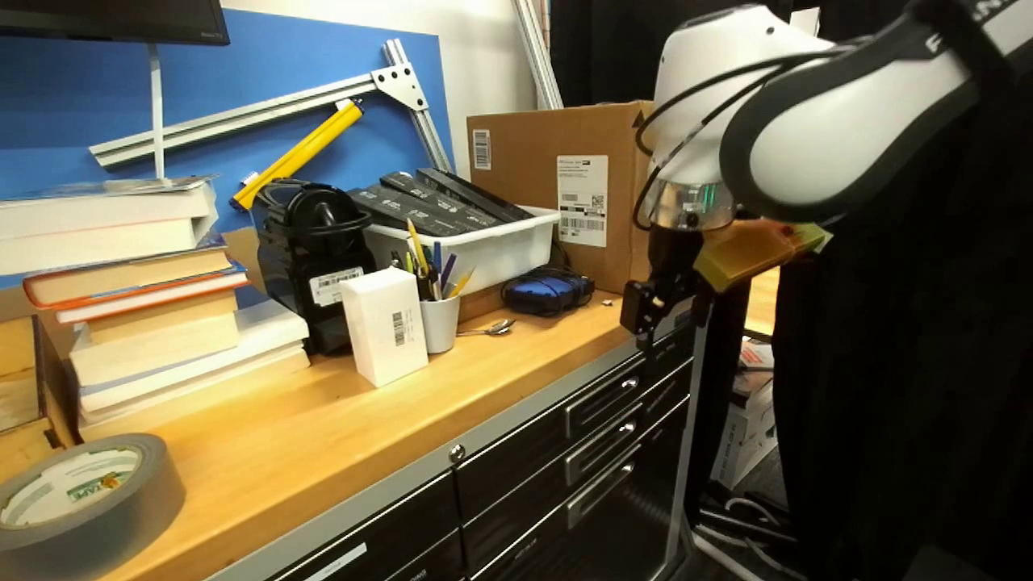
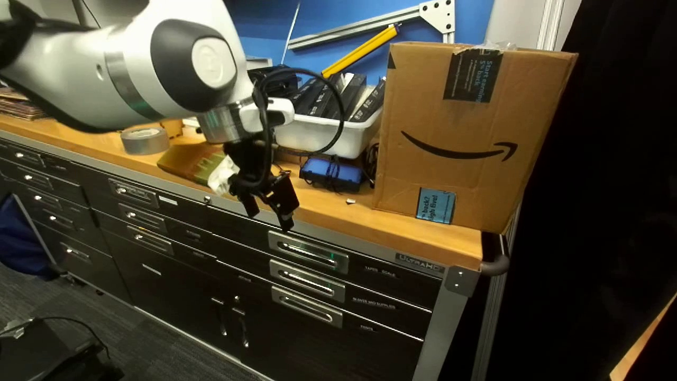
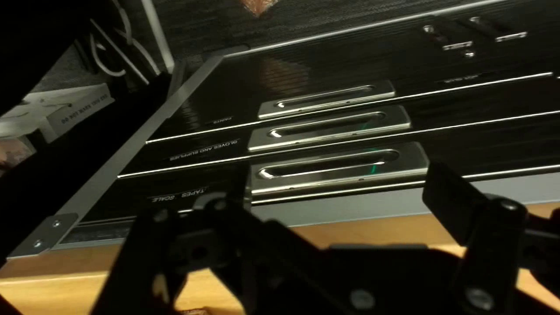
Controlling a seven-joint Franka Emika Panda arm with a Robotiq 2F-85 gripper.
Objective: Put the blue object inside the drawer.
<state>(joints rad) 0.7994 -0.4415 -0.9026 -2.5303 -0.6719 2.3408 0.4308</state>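
Observation:
The blue object, a case with cable, is on the worktop; it shows in both exterior views. A cabinet drawer (image 1: 516,468) under the worktop is shut; its dark front also shows in an exterior view (image 2: 365,276) and in the wrist view (image 3: 218,177), with a long metal handle (image 3: 339,168). My gripper (image 1: 643,335) is just in front of the worktop edge, above this handle, pointing down; it also shows in an exterior view (image 2: 270,216). In the wrist view its fingers (image 3: 339,192) are wide apart on either side of the handle, with nothing between them.
On the worktop (image 1: 476,379) are also a white box (image 1: 385,327), a pen cup (image 1: 441,324), a spoon (image 1: 492,328), books (image 1: 161,323) and tape (image 1: 89,500). A cardboard box (image 2: 465,143) and white bin (image 2: 322,137) stand behind.

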